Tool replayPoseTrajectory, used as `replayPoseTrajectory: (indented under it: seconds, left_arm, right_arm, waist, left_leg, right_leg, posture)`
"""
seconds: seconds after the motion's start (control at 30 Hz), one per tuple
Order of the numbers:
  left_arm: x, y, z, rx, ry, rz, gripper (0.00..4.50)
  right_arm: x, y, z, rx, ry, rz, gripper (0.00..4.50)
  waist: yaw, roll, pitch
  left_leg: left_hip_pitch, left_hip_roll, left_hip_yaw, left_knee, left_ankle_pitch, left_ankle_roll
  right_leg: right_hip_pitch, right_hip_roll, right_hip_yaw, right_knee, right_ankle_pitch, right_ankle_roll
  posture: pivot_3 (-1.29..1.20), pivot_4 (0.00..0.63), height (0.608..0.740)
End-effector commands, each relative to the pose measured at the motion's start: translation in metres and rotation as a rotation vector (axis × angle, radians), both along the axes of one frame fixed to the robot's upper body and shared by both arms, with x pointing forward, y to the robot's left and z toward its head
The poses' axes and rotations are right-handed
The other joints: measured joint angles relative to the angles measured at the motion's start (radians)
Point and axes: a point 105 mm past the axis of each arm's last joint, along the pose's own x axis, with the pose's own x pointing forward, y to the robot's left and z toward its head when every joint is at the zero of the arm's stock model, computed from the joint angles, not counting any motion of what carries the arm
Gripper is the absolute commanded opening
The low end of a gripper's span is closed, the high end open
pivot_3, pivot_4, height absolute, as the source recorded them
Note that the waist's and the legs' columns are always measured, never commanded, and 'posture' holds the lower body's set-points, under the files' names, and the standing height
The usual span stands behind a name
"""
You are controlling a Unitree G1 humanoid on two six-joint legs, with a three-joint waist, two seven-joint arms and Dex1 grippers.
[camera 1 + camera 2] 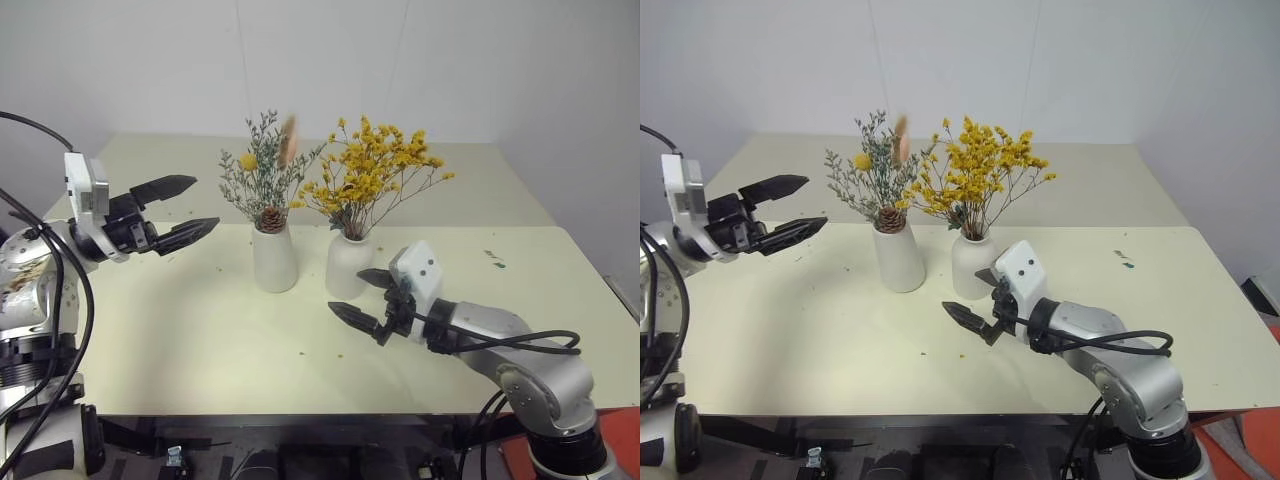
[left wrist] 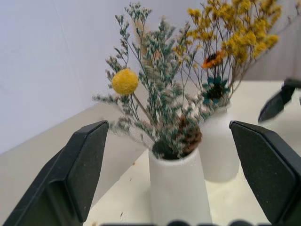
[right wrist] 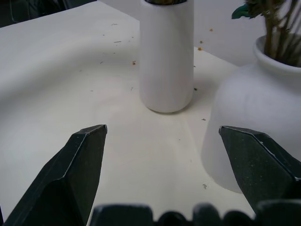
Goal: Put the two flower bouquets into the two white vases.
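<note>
Standing mid-table, both filled vases (image 1: 274,258), left pincer (image 1: 182,210) and right pincer (image 1: 362,295) released, apart.

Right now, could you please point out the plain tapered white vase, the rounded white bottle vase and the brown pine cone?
plain tapered white vase (image 1: 274,262), left eye view, body.
rounded white bottle vase (image 1: 346,268), left eye view, belly.
brown pine cone (image 1: 271,219), left eye view, centre.
</note>
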Motion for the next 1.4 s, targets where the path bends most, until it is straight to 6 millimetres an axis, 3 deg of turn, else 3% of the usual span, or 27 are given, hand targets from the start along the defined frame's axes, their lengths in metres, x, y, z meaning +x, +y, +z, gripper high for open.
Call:
replayPoseTrajectory:
  seconds: [0.03,0.17,0.3,0.43,0.53,0.7,0.97,1.1,1.23,1.4]
  left_arm:
    - [-0.016,0.014,0.009,0.019,-0.057,0.057,4.49]
    - [-0.03,0.023,-0.005,0.123,-0.006,0.087,4.49]
    - [-0.04,0.027,-0.005,0.119,0.007,0.097,4.49]
    - [-0.045,0.027,-0.006,0.101,0.011,0.113,4.49]
    - [-0.048,0.03,-0.015,0.077,0.064,0.114,4.49]
    - [-0.043,0.037,-0.02,0.016,0.093,0.19,4.49]
    - [-0.036,0.033,-0.026,0.074,0.122,0.228,4.49]
    - [-0.031,0.034,-0.025,0.073,0.053,0.275,4.49]
    - [-0.035,0.035,-0.027,0.161,0.004,0.281,4.49]
    - [-0.043,0.04,-0.023,0.145,0.005,0.265,4.49]
  right_arm:
    - [-0.011,-0.028,0.023,-0.034,-0.092,-0.012,4.5]
    - [-0.026,-0.058,0.036,-0.157,-0.135,-0.01,4.5]
    - [-0.035,-0.085,0.049,-0.283,-0.181,-0.018,4.5]
    - [-0.038,-0.116,0.061,-0.386,-0.219,-0.061,4.5]
    - [-0.04,-0.136,0.078,-0.358,-0.298,-0.089,4.5]
    - [-0.037,-0.163,0.093,-0.437,-0.331,-0.141,4.5]
    - [-0.039,-0.169,0.1,-0.496,-0.319,-0.133,4.5]
    - [-0.041,-0.168,0.099,-0.508,-0.326,-0.145,4.5]
    - [-0.042,-0.165,0.098,-0.497,-0.328,-0.14,4.5]
    - [-0.038,-0.166,0.091,-0.502,-0.308,-0.139,4.5]
  waist:
    - [0.001,0.0,0.0]
    - [0.006,0.0,0.0]
    - [0.007,0.0,0.0]
    - [0.006,0.0,0.0]
    - [0.005,0.0,0.0]
    - [0.004,0.0,0.0]
    - [0.004,0.0,0.0]
    - [0.005,0.0,0.0]
    - [0.004,0.0,0.0]
    - [0.005,0.0,0.0]
  left_leg:
    - [0.0,0.0,0.0,0.0,0.0,0.0]
    - [0.0,0.0,0.0,-0.001,0.0,0.0]
    - [0.002,0.001,0.001,-0.001,0.0,0.0]
    - [0.003,0.001,0.002,-0.002,0.0,0.0]
    - [0.005,0.001,0.003,-0.002,0.0,0.0]
    - [0.009,0.002,0.004,-0.004,0.0,0.0]
    - [0.01,0.001,0.004,-0.005,0.0,0.0]
    - [0.011,0.001,0.004,-0.006,0.0,0.0]
    - [0.01,0.001,0.004,-0.006,0.0,0.0]
    - [0.01,0.001,0.005,-0.006,0.0,0.0]
  right_leg:
    - [0.0,0.0,0.0,0.0,0.0,0.0]
    - [0.0,0.0,0.0,-0.001,0.0,0.0]
    - [0.002,0.0,0.0,-0.002,-0.004,0.006]
    - [0.003,0.0,0.0,-0.003,-0.004,0.007]
    - [0.004,0.0,0.0,-0.003,-0.005,0.007]
    - [0.007,0.0,0.001,-0.003,-0.005,0.007]
    - [0.008,-0.001,0.001,-0.005,-0.005,0.006]
    - [0.008,-0.001,0.001,-0.005,-0.005,0.006]
    - [0.008,-0.001,0.001,-0.005,-0.005,0.006]
    - [0.008,-0.001,0.001,-0.005,-0.006,0.004]
  posture:
    - [0.0,0.15,0.74]
    - [0.0,0.15,0.74]
    - [0.0,0.15,0.74]
    - [0.0,0.15,0.74]
    - [0.0,0.15,0.74]
    - [0.0,0.15,0.74]
    - [0.0,0.15,0.74]
    - [0.0,0.15,0.74]
    - [0.0,0.15,0.74]
    - [0.0,0.15,0.74]
